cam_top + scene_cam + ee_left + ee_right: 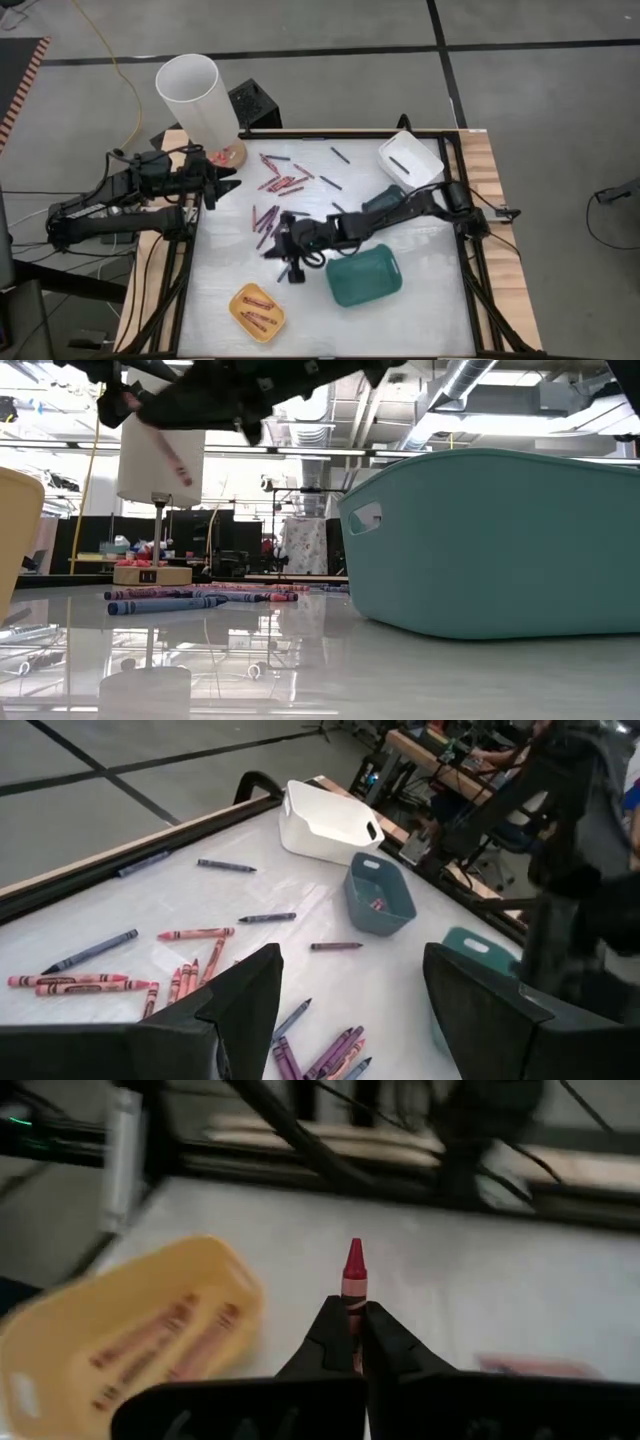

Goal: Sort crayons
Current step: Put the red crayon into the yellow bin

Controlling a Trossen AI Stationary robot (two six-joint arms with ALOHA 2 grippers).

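- Right gripper (352, 1320), jaws pinched shut on a red crayon (353, 1270), hangs mid-desk short of the yellow tray (257, 311); an early release would likely miss it.
- Left gripper (228, 181) waits open-jawed at the desk's left edge, near scattered crayons (283, 183).

Right gripper (352, 1342) clamped, left gripper (345, 1005) agape.

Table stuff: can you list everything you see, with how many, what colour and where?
crayons: dozens, red, pink, purple and dark blue, scattered mid-table
yellow tray: one, near front edge, red crayons inside
teal trays: two, a large one beside the yellow one, a smaller one behind it
white tray: one, far right corner, one dark crayon inside
white tube: one, far left corner
left tool: open, empty, left edge
right tool: shut on red crayon, mid-table
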